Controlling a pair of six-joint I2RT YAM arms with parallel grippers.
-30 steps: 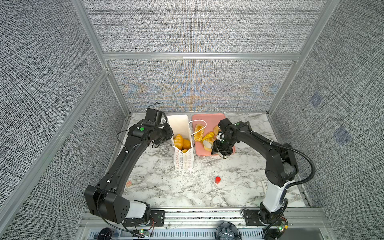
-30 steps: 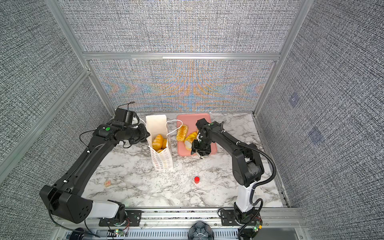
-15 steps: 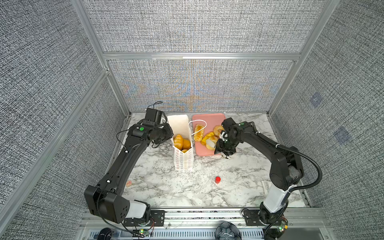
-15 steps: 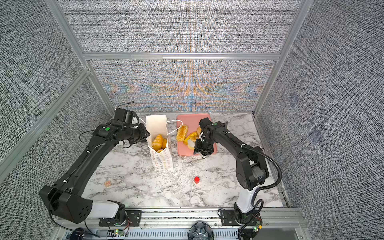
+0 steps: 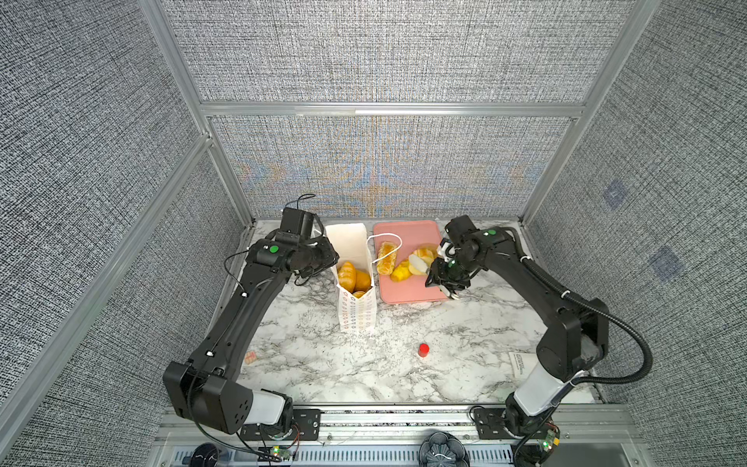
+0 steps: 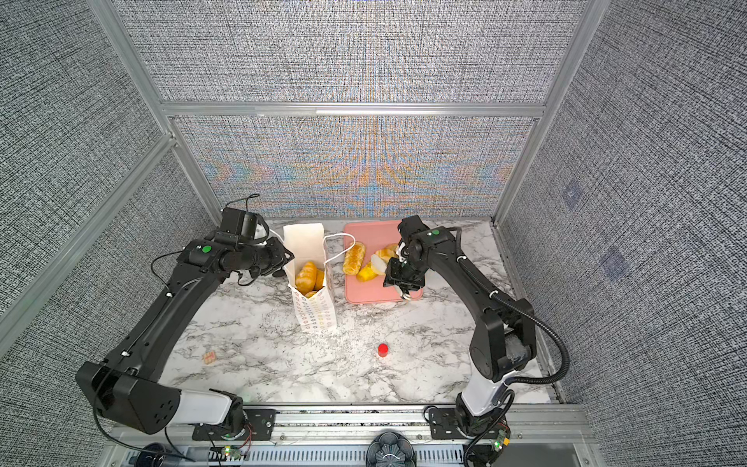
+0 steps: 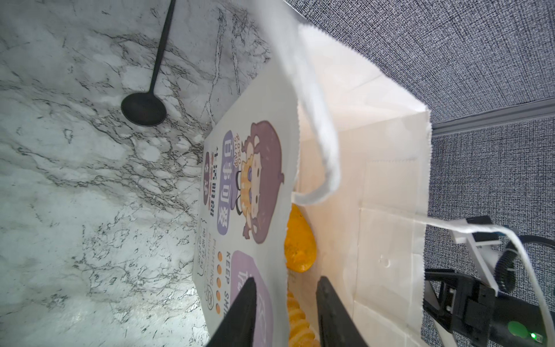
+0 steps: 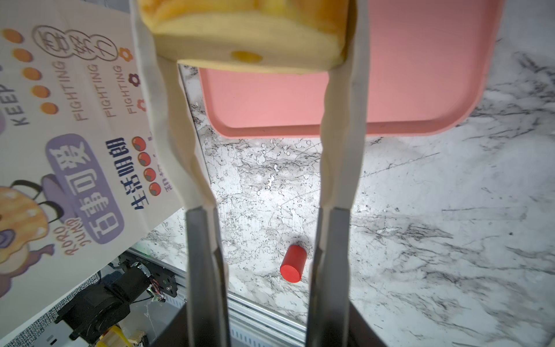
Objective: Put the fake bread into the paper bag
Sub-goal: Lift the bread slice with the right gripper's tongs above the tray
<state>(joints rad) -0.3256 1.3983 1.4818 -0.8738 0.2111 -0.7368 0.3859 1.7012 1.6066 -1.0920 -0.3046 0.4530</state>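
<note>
"Where's the bread?"

"Some inside the paper bag; one bun clamped in the tongs in my right end effector over the pink tray. My left end effector straddles the bag's wall, slightly parted."

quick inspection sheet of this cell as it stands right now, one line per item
surface: marble-look table, nothing spilled that I can see
job's things: paper bag upright and open, fake bread inside; long loaf and other pieces on the pink tray
clutter: red cylinder, pinkish cube, printed slip by the right arm's base
grippers: left gripper open, jaws astride the bag's rim; right gripper shut on tongs that hold a bun
cables: black lead looping off the left arm; ribbed hose on the right arm; handle cord draped over the tray
surroundings: grey woven walls, aluminium frame
</note>
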